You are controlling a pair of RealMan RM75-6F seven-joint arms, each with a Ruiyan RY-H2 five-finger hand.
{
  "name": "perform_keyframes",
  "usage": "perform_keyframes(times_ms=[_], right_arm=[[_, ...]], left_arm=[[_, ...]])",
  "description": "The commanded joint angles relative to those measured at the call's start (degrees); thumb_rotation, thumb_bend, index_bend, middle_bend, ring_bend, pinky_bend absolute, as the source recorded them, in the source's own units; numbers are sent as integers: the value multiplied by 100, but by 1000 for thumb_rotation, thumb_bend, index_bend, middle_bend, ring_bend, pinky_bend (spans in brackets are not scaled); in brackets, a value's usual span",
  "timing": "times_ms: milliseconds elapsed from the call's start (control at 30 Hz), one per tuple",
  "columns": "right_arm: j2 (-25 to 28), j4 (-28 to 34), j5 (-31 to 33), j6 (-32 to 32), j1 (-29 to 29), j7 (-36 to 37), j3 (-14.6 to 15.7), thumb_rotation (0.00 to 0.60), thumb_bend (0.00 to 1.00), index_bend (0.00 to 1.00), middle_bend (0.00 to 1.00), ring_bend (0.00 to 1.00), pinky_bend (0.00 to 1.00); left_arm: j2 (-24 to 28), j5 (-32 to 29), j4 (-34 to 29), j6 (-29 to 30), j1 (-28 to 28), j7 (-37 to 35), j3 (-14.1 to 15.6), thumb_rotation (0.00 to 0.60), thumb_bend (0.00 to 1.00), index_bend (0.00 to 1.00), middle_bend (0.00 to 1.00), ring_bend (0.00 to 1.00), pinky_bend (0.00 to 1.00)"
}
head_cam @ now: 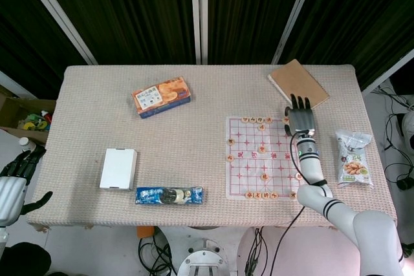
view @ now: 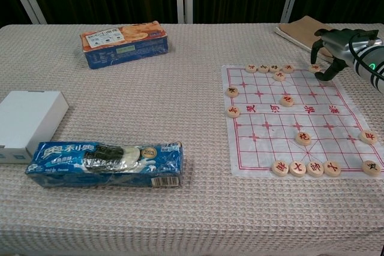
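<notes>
Right robot hand [view: 331, 46] hovers with fingers curled down, grasping nothing, over a round wooden chess piece [view: 315, 68] at the far right corner of the red-lined paper board [head_cam: 259, 158]. Looks like the pickup hasn't happened yet.

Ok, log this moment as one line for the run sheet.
right hand: fingers curled down over far right corner of chess mat, by a piece | left hand: off table, open | notebook behind
</notes>
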State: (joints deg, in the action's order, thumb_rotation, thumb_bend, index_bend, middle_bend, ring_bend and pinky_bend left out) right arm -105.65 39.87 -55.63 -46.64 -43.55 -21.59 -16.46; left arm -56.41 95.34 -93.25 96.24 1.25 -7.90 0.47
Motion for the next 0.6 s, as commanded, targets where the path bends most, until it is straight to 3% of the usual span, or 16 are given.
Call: perform_keyframes(times_ms=[33,367,600], right_arm=[[-24,-39,-29,3,-14,21,-10,600,338,446,42,0,0],[-10,-49,-114,-54,-17,99,-69,600,350,567,57,0,0],[471,801,-652,-491,241,455,154,600,356,595,61,0,0]], left_arm=[[2,-13,4,-6,-2,-8,-4,600,209,69,143,89,224],[9,-30,-5,-19,-6,-12,-9,600,210,69,143,89,224],[15,-34,5,-11,-3,-31,-13,600,210,69,143,89,223]])
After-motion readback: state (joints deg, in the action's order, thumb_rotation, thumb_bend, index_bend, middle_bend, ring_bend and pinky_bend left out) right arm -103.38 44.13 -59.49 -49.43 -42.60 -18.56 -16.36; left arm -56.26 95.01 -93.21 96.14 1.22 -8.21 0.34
